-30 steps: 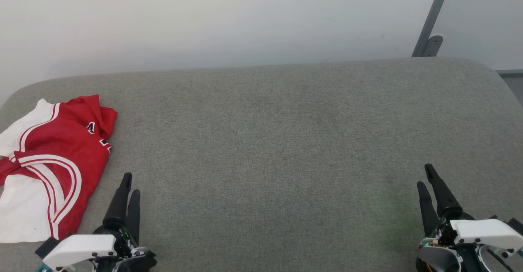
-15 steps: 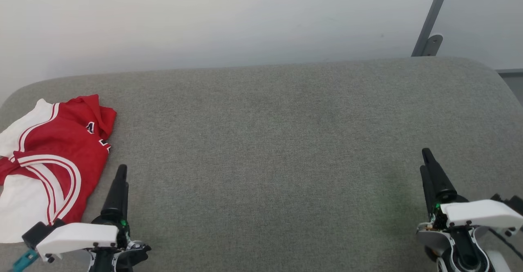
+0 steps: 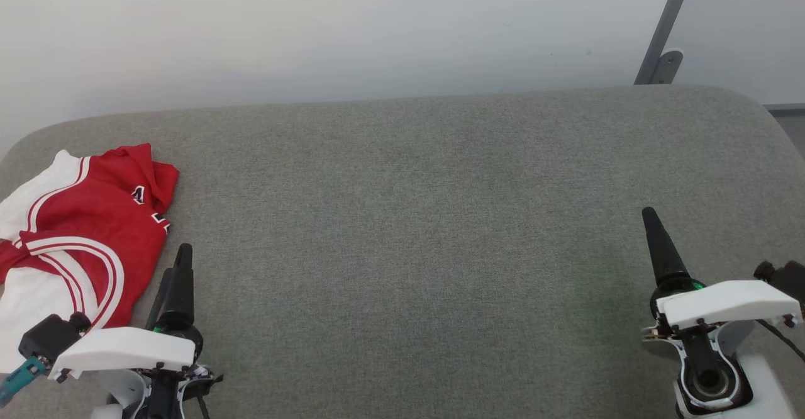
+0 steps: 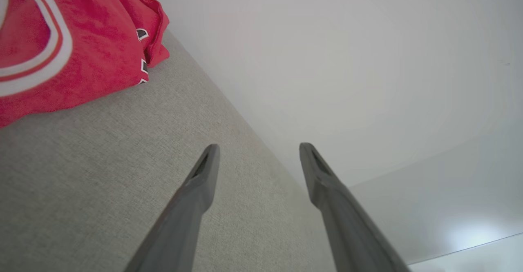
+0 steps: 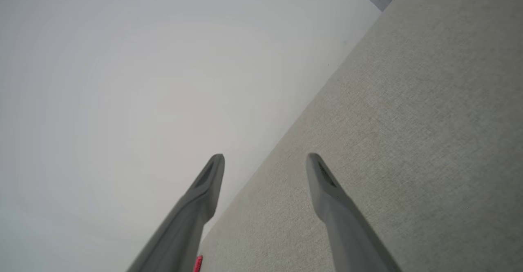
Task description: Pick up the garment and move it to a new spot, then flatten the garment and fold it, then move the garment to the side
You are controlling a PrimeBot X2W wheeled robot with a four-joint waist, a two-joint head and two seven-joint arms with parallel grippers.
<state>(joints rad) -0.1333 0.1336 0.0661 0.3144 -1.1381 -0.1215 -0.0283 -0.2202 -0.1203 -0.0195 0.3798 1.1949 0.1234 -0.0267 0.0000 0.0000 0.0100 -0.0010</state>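
Head view: red jersey T-shirt [image 3: 82, 230] lies rumpled at far left of grey fabric surface [image 3: 415, 217], white sleeves and striped trim up, navy numerals part-hidden in fold. Left gripper [image 3: 175, 262] just beside shirt's right edge. Left wrist view: fingers spread, empty, clear of cloth. Right gripper [image 3: 651, 224] well apart at lower right over bare fabric. Right wrist view: fingers parted, holding nothing.

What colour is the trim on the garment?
Red-and-white stripes on the garment, clearest in the head view.
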